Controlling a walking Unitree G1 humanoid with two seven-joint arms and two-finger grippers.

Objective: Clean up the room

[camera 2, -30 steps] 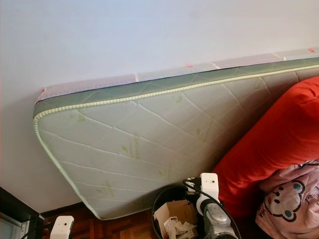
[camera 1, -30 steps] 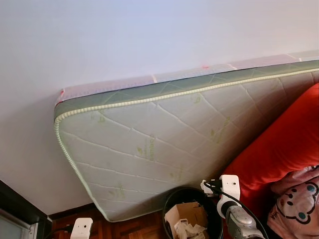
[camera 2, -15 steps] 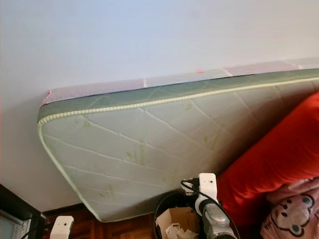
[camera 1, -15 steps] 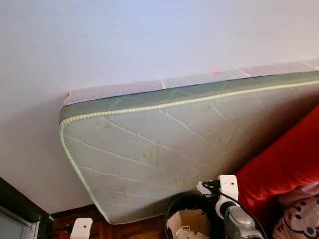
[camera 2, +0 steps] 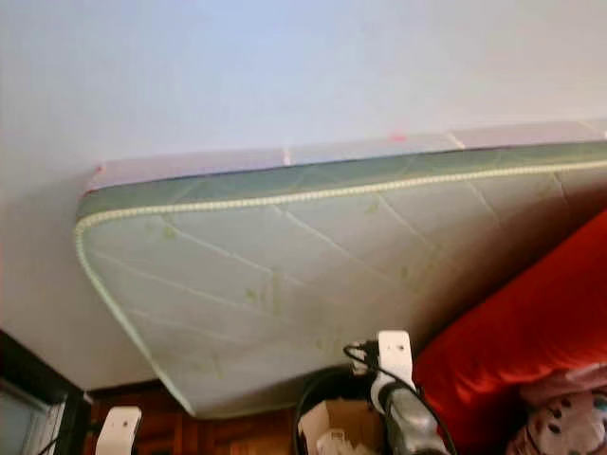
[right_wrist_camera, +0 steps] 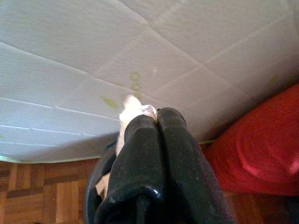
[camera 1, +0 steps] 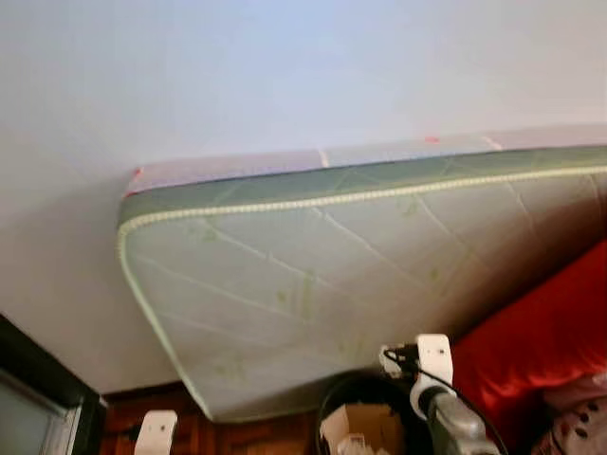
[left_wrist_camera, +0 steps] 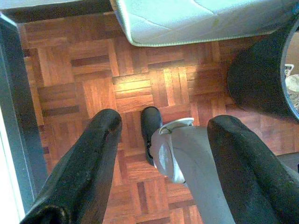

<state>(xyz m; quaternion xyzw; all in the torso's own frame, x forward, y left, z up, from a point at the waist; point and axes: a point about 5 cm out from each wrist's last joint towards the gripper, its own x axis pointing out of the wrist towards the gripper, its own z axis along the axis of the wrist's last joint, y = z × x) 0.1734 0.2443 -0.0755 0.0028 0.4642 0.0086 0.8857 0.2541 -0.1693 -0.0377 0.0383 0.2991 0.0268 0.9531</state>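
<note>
My right gripper (right_wrist_camera: 156, 116) is shut, and a crumpled white tissue (right_wrist_camera: 134, 105) sticks out from between its fingertips. It hovers above the black bin (right_wrist_camera: 93, 182), close to the leaning mattress (right_wrist_camera: 93, 56). In the left eye view my right arm (camera 1: 444, 409) hangs at the bin's (camera 1: 334, 400) right rim; a cardboard box (camera 1: 358, 427) lies inside. My left gripper (left_wrist_camera: 168, 123) stands open over the parquet floor (left_wrist_camera: 84, 84) with nothing between its fingers, and the bin's black wall (left_wrist_camera: 257, 79) is off to one side.
A quilted mattress (camera 1: 313, 284) with a green edge leans against the white wall (camera 1: 237, 76). A big red cushion (camera 1: 541, 341) rests at the right, with pink fabric (camera 1: 579, 427) beside it. A dark door frame (camera 1: 38, 379) stands at the left. My own leg and foot (left_wrist_camera: 154, 130) show below the left gripper.
The head camera has tilted up, so the mattress, bin and red cushion sit lower in the picture and the pink fabric has nearly slid out. Both arms keep their places.
</note>
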